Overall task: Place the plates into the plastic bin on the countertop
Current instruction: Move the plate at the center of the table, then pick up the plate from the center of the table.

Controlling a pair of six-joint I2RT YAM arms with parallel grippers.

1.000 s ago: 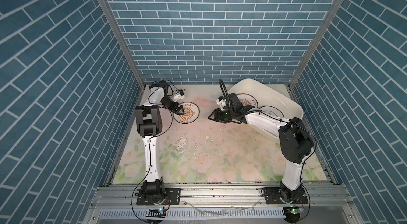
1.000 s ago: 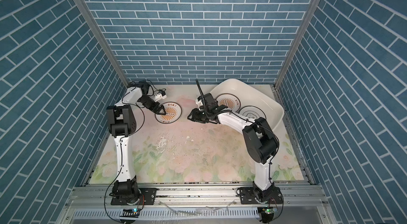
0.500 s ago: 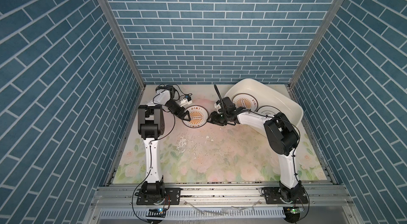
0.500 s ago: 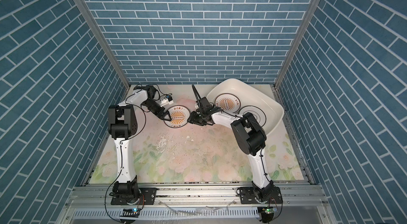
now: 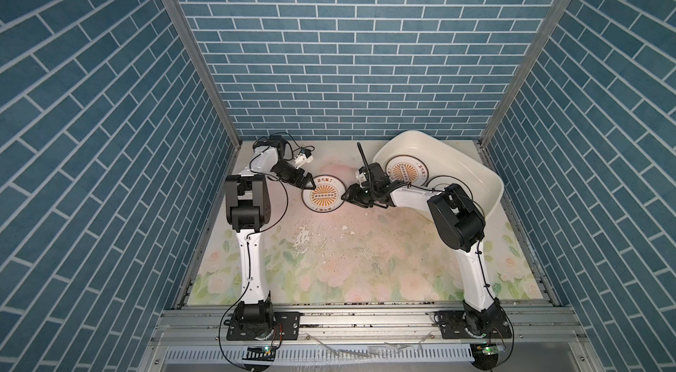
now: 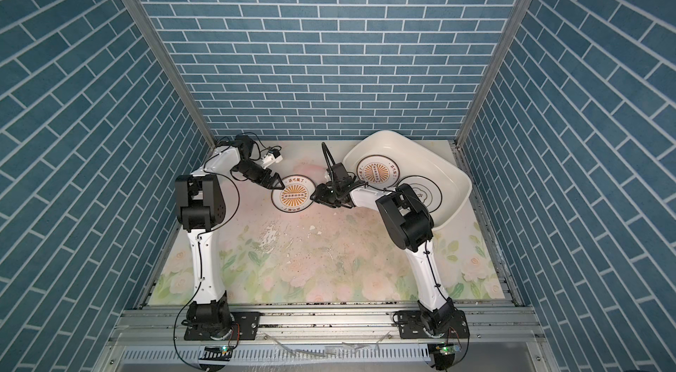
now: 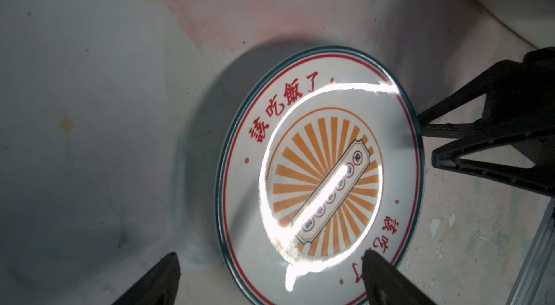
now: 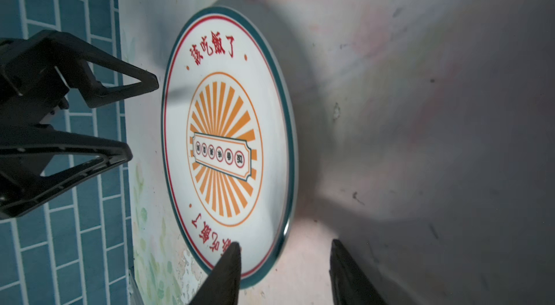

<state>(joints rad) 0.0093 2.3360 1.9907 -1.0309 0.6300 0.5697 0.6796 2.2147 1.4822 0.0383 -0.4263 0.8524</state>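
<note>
Cream plastic bin (image 5: 451, 156) at the far right of a flower-printed countertop (image 5: 347, 264), set at a slant.

Inside the bin, flat on its floor: a white plate with an orange sunburst (image 5: 406, 171) and red lettering on its rim. Beside that, a second plate (image 6: 420, 185) with a dark ring, partly hidden by the right arm (image 5: 409, 200).

Outside the bin, near its left end, flat on the countertop: a third plate (image 5: 323, 193) (image 6: 293, 196), white with a dark green edge, a thin red line and an orange sunburst centre. Red Chinese characters 該吃飯了 printed twice on its rim, clear in both wrist views (image 7: 318, 180) (image 8: 228, 144). Six small circled characters on a ticket-shaped banner (image 8: 220, 157) across the centre, too small to read.

On the third plate's side away from the bin, the left gripper (image 5: 308, 182) (image 7: 270, 255), spread wide, one fingertip over the lettered rim, the other over bare countertop.

Between that plate and the bin, the right gripper (image 5: 345, 197) (image 8: 285, 245), about half spread, likewise one fingertip above the rim and one off it.

Plate clamped by neither.
</note>
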